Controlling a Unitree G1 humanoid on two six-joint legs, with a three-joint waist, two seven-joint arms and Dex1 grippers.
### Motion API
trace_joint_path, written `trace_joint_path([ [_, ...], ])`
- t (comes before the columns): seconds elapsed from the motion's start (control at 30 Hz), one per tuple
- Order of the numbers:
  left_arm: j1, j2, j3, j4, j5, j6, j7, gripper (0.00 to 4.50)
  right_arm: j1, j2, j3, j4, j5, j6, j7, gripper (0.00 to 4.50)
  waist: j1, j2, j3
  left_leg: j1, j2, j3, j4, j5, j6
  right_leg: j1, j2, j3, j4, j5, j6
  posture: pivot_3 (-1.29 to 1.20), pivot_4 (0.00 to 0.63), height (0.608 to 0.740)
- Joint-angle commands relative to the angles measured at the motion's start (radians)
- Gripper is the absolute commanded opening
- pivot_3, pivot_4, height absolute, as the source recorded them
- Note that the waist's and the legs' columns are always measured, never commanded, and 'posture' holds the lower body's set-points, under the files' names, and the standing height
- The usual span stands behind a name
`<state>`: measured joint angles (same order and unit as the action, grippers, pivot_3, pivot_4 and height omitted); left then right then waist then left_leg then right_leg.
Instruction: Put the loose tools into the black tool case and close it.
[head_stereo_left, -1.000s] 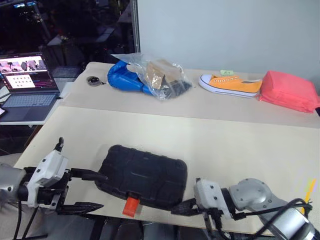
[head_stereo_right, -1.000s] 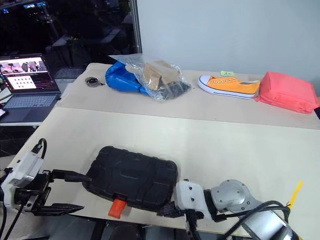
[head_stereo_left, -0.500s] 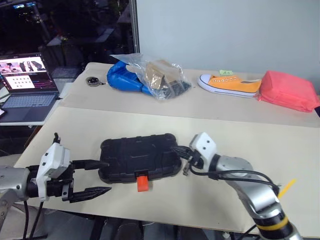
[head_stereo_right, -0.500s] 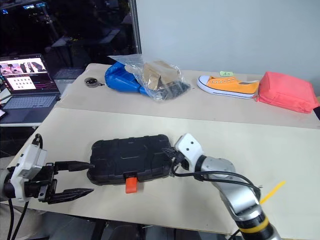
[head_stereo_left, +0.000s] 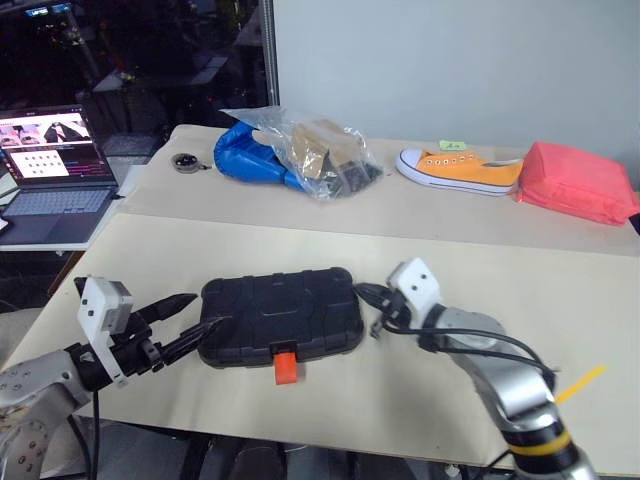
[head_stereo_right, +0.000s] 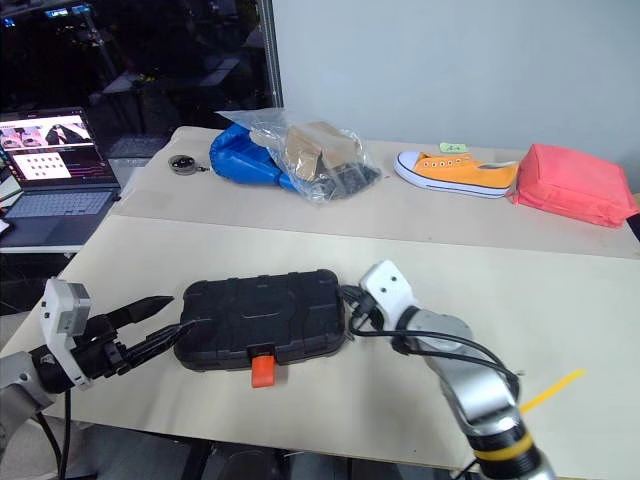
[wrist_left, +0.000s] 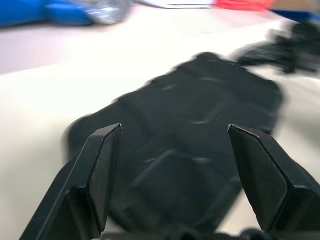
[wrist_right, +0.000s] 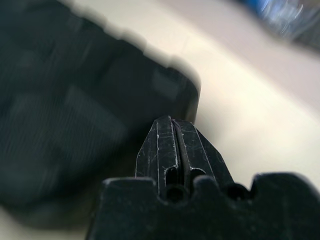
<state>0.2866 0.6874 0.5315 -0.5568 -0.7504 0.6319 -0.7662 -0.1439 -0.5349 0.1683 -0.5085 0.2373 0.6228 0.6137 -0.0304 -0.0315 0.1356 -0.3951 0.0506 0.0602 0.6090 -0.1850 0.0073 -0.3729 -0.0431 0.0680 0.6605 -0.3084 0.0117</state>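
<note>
1. Two risks stand out. The black tool case (head_stereo_left: 280, 316) lies shut on the bench (head_stereo_left: 420, 250) with its orange latch (head_stereo_left: 286, 364) pointing at the lower edge of the frame. If both hands press its short ends unevenly, the light shell may skid or spin toward the bench's near edge.
2. The case may also end up shut with nothing in it, for no screwdriver or knife lies on the bench around it; whether the tools are already inside cannot be told.
3. The left hand (head_stereo_left: 190, 318), lower left of the frame, has its fingers spread wide, one tip at the case's left end; contact is hard to judge there.
4. The right hand (head_stereo_left: 366, 295), just right of centre, has its fingers pressed together on nothing, their tips at the case's upper right corner.
5. The case sits low in the frame's middle, between the two hands.
</note>
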Motion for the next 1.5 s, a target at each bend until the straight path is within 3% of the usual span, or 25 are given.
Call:
trace_joint_path([
  [0.03, -0.010, -0.006, 0.026, 0.036, 0.010, 0.009, 0.061, 3.63, 0.011, -0.063, -0.026, -0.115, 0.093, 0.055, 0.091, 0.06, -0.008, 0.000, 0.000, 0.000, 0.001, 0.000, 0.000, 0.000, 0.000, 0.000, 0.000, 0.000, 0.000, 0.000, 0.000, 0.00, 0.150, 0.740],
  [0.37, -0.084, -0.008, 0.045, 0.171, 0.045, 0.062, 0.211, 3.63, -0.073, -0.043, 0.016, -0.028, -0.029, 0.158, -0.075, 0.06, -0.012, 0.000, 0.001, -0.003, -0.001, 0.000, 0.001, 0.000, 0.000, -0.003, 0.001, 0.000, 0.000, 0.000, 0.000, 0.00, 0.150, 0.740],
  [0.73, -0.079, -0.012, -0.144, 0.029, 0.117, 0.146, 0.284, 3.63, -0.134, -0.032, 0.137, -0.033, -0.056, 0.230, -0.058, 0.06, -0.007, 0.000, 0.000, -0.014, -0.002, 0.000, -0.001, 0.000, 0.000, -0.015, 0.001, 0.001, 0.000, 0.001, 0.001, 0.00, 0.150, 0.740],
  [0.93, -0.188, -0.073, -0.269, -0.048, 0.105, 0.200, 0.352, 3.63, -0.168, -0.025, 0.086, -0.003, -0.062, 0.242, -0.070, 0.06, 0.017, 0.001, 0.000, -0.013, -0.003, 0.000, 0.002, 0.000, 0.000, -0.013, 0.000, 0.000, 0.001, 0.002, 0.003, 0.00, 0.150, 0.740],
  [1.3, -0.443, -0.247, -0.472, 0.033, 0.170, 0.274, 0.459, 3.63, -0.360, -0.107, 0.035, 0.343, -0.175, 0.122, -0.046, 0.06, 0.018, 0.001, 0.000, -0.016, -0.006, 0.001, 0.002, 0.005, 0.001, -0.015, 0.001, 0.001, -0.001, 0.006, 0.006, 0.00, 0.150, 0.740],
  [1.4, -0.482, -0.263, -0.491, 0.069, 0.197, 0.259, 0.448, 3.63, -0.367, -0.113, 0.029, 0.387, -0.185, 0.092, -0.032, 0.06, 0.019, 0.001, 0.000, -0.019, -0.006, 0.000, 0.001, 0.005, 0.001, -0.016, 0.003, 0.000, -0.004, 0.006, 0.006, 0.00, 0.150, 0.740],
  [1.5, -0.462, -0.200, -0.433, 0.074, 0.183, 0.221, 0.359, 3.63, -0.338, -0.144, -0.015, 0.366, -0.173, 0.104, -0.009, 0.06, 0.017, 0.002, 0.000, -0.020, -0.006, 0.000, 0.000, 0.005, 0.001, -0.016, 0.003, 0.001, -0.004, 0.006, 0.006, 0.00, 0.150, 0.740],
])
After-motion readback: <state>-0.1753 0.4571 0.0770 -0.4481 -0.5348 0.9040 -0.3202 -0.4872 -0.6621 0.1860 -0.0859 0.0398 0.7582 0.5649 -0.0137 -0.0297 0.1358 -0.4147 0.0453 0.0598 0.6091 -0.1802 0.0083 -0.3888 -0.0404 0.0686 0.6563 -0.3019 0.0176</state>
